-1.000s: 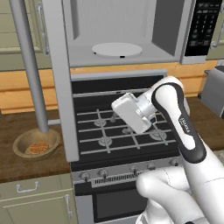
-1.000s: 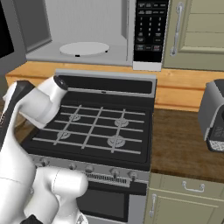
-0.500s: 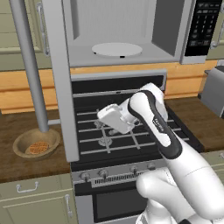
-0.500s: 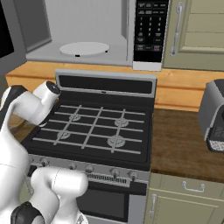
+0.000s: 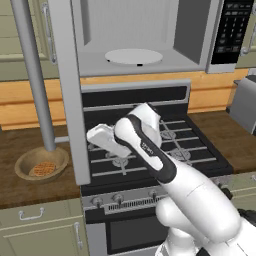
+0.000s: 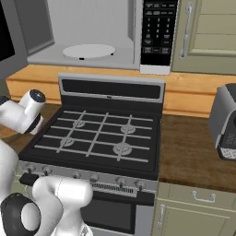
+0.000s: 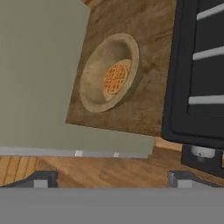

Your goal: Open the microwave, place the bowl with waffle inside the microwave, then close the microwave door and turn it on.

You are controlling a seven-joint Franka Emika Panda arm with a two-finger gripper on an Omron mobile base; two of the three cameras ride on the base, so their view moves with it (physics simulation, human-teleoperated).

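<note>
The microwave (image 5: 150, 30) stands open above the stove, its white turntable plate (image 5: 134, 56) bare. The microwave door (image 5: 67, 95) is swung out toward me and seen edge-on, with its bar handle (image 5: 32, 75) on the left. The wooden bowl (image 5: 41, 164) sits on the brown counter left of the stove, and the waffle (image 5: 43, 169) lies in it. My gripper (image 5: 94, 135) hangs over the stove's left edge, just right of the door. In the hand view the gripper (image 7: 111, 180) is open and holds nothing, well above the bowl (image 7: 94, 89) and waffle (image 7: 115, 79).
The black gas stove (image 6: 97, 136) fills the middle, with knobs along its front. A grey coffee machine stands on the right counter. The keypad panel (image 6: 159, 32) is at the microwave's right. In the left base view the open door shows between my hand and the bowl.
My arm has swung left and down across the stove, from its middle to its left edge beside the open door. The bowl has not moved.
</note>
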